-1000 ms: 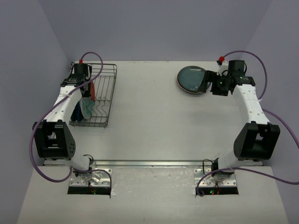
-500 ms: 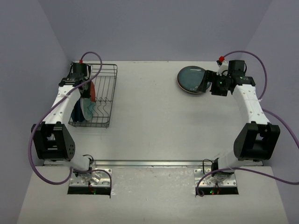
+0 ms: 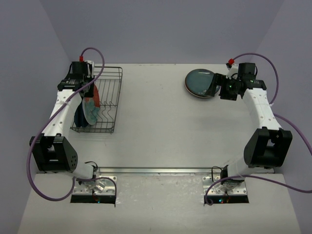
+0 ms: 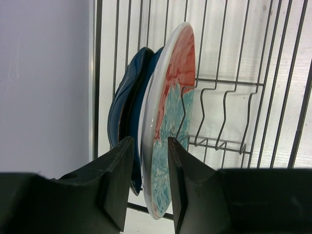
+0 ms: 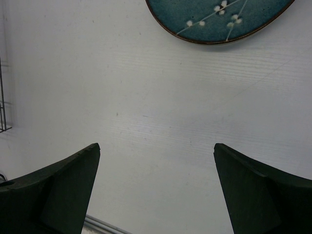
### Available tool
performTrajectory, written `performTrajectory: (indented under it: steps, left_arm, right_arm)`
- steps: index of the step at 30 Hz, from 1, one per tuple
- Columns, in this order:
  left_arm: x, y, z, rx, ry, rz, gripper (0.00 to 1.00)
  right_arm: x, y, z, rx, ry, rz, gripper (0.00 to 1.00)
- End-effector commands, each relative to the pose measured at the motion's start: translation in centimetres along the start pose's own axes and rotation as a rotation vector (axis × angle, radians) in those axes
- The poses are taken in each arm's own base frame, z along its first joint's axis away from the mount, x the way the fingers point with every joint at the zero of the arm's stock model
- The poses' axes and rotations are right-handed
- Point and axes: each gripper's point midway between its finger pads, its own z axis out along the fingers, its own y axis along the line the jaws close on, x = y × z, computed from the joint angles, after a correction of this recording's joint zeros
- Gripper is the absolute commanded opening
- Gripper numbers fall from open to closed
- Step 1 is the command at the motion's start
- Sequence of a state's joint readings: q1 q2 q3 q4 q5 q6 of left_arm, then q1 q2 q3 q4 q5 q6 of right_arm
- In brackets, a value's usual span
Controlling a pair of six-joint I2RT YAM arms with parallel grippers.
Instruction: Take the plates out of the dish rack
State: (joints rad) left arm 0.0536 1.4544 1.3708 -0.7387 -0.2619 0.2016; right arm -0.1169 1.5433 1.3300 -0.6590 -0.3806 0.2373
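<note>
The dish rack (image 3: 117, 95) stands at the table's far left. My left gripper (image 3: 88, 91) is inside it, part open around the rim of a red plate with teal floral pattern (image 3: 92, 105) that stands on edge. In the left wrist view the gripper (image 4: 148, 170) has one finger on each side of this plate (image 4: 173, 92). A dark blue plate (image 4: 126, 97) stands right behind it, also seen from above (image 3: 79, 120). A dark teal plate (image 3: 199, 82) lies flat at the back right. My right gripper (image 3: 218, 87) hovers open and empty beside it (image 5: 156, 146).
The purple left wall runs close along the rack (image 4: 234, 83). The rack's right half holds only upright prongs (image 3: 108, 109). The teal plate's edge (image 5: 219, 19) shows at the top of the right wrist view, and a bit of rack wire (image 5: 4, 97) at its left edge.
My left gripper has risen and moved back without the red floral plate, which still stands in the rack. The right arm has not moved.
</note>
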Motion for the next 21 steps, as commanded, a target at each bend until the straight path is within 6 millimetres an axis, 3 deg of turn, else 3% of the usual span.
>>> performTrajectory:
  steps: [1, 16, 21]
  left_arm:
    - [-1.9, 0.3, -0.9, -0.002, -0.062, -0.021, 0.33]
    - [0.4, -0.4, 1.3, -0.003, 0.012, -0.001, 0.30]
    - [1.1, -0.6, 2.0, -0.007, 0.031, 0.004, 0.22]
  right_arm:
    - [-1.5, 1.2, -0.8, -0.033, -0.054, -0.017, 0.99]
    - [-1.6, 1.1, -0.8, -0.030, -0.056, -0.015, 0.99]
    - [-1.5, 1.1, -0.8, -0.031, -0.054, -0.014, 0.99]
